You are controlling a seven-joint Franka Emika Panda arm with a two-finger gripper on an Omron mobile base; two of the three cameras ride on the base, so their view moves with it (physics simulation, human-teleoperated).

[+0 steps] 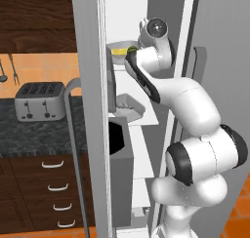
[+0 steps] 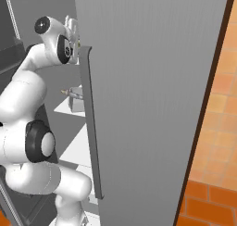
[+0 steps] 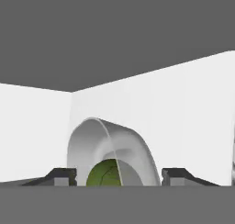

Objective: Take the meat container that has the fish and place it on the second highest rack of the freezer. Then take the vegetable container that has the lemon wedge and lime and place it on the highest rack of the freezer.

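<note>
- freezer door (image 2: 152,104) is the biggest thing, swung open on the arm's right side w/ its long grey handle (image 2: 90,123) running down the front edge. not much room between door and arm.
- freezer (image 1: 146,110) interior is white, narrow column of racks; the arm reaches in thru the gap between the left wall edge and the door.
- arm (image 1: 195,134) fills most of the opening, elbow sticking out past the front edges of the shelves.
- dark counter (image 1: 34,129) to the left w/ a toaster (image 1: 40,101) sitting near its back edge, drawers below. well apart from the freezer stuff.
- highest rack (image 1: 122,64): veg container (image 1: 121,51) sits on it near the front edge, lemon wedge (image 1: 117,51) and lime (image 1: 132,49) showing inside.
- second highest rack (image 1: 144,116): meat container (image 1: 128,104) sits toward its left front part. contents too small to tell.
- gripper (image 3: 118,176) up at the top rack, fingers (image 3: 62,176) apart, one each side of the veg container's wall w/ clear gaps, not clamped on it. white back wall and corner close behind the container.
</note>
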